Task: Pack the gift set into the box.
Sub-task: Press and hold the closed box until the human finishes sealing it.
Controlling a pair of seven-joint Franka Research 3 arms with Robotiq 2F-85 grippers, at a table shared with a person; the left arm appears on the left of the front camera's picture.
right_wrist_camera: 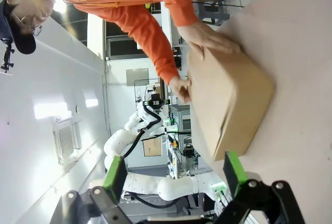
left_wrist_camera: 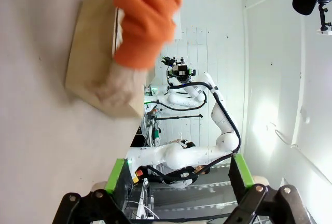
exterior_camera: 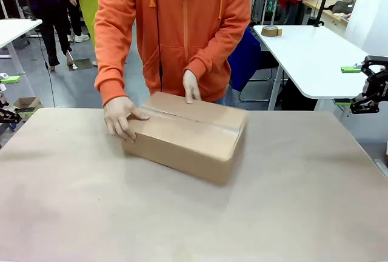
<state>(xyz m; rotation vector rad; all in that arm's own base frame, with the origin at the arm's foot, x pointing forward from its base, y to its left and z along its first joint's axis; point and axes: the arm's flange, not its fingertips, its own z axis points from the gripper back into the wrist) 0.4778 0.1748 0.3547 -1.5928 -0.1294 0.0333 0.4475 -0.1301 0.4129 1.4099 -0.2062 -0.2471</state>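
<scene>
Brown table (exterior_camera: 73, 213) | box (exterior_camera: 188, 141) — long axis crosswise, right end nearer robot | left claw (left_wrist_camera: 179, 175), right claw (right_wrist_camera: 174, 175) unclenched

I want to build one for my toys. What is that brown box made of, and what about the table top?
The box looks like plain brown cardboard: matte, with folded edges and flaps meeting in a seam on top. The table top seems covered in dull tan paper or board; I can't tell which.
</scene>
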